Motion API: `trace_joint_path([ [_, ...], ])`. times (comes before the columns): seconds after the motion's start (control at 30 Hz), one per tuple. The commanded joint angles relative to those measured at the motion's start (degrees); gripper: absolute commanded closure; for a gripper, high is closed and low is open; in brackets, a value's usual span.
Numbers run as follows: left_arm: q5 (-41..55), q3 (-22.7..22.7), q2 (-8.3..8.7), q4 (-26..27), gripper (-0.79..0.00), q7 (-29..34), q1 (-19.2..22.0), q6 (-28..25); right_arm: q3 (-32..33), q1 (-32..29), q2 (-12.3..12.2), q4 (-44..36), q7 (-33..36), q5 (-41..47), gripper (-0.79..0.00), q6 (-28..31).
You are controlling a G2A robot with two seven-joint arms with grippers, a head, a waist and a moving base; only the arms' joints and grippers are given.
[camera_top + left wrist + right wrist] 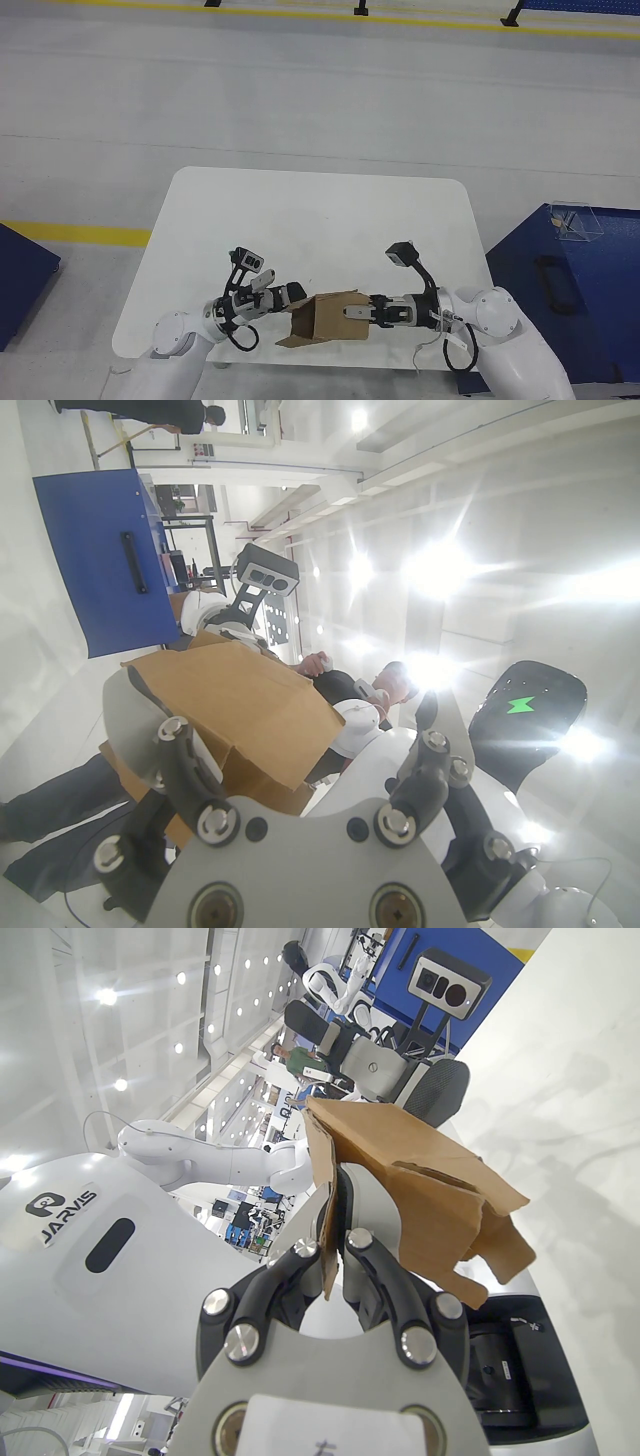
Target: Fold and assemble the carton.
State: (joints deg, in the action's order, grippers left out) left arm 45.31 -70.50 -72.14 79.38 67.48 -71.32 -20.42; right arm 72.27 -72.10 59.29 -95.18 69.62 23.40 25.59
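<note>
White table, with the work close to its near edge.

Carton: brown corrugated board, half erected into an open tube, with one loose flap sticking out at an end. It sits between the two grippers, near the front edge of the table. Cannot tell whether it rests on the top or is held just off it.

Right gripper: fingers closed onto one wall of the carton, with the board edge pinched between the pads.

Left gripper: jaws spread wide. One finger is just beside the carton's outer face; contact not confirmed.

Handling, as judged:
- Light, so a single pinch should carry it.
- Panels are stiff in their own plane but hinge freely at the scored creases, so the body will likely rack out of square if pushed at a corner.
- Flaps are floppy.
- Cut edges may crush or tear under a hard pinch.
- Surface is matt and probably not slippery.
- Best hold is flat on a wall panel close to a crease, not on a flap.
- Press flaps over with a flat finger near the hinge line.

Blue cabinet stands on the floor to the robot's right of the table, well apart from the work.
</note>
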Motion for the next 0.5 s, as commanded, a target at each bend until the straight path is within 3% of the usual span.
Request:
trace_joint_path([
  [0.0, 0.0, 0.0, 0.00, 0.0, -0.785, 0.0, 0.0, 0.0, 0.0, 0.0, 0.0, 0.0, 0.0, 0.0, 0.000, 0.0],
  [0.13, -1.2, -0.2, 0.10, 0.4, -0.785, -0.8, 0.0, 0.4, 0.0, -0.2, 0.0, -0.4, -0.9, -0.7, 0.000, -0.5],
  [0.37, -17.9, -5.2, 1.93, 6.0, -0.785, -6.7, -2.0, 1.5, 1.9, -0.3, -0.6, -1.3, -1.3, -1.2, 0.000, -5.8],
  [0.47, -25.1, -5.9, 2.70, 9.1, -0.785, -5.6, -3.2, 3.2, 2.3, -0.3, -0.8, -1.7, -0.3, -1.0, 0.000, -7.3],
])
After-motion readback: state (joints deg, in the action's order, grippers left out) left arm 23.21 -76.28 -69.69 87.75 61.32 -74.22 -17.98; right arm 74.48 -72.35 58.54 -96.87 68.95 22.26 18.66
